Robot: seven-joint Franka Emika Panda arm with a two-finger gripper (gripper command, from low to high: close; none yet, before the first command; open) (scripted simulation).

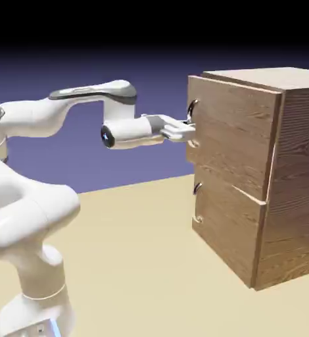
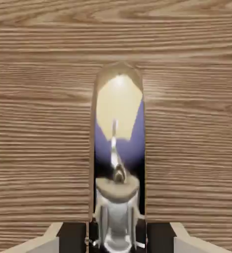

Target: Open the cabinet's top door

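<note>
On the wood-grain top door (image 1: pixel 233 135) — a curved, shiny handle (image 2: pixel 120 148), the pincer (image 2: pixel 116 238) closed on it.

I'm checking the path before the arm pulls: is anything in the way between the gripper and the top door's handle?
Nothing visible: the gripper has its fingertips at either side of the handle, with no other object between them and it.

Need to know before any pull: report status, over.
Gripper shut on the upper handle. Top door not swung wide. Nothing seen blocking its swing.
</note>
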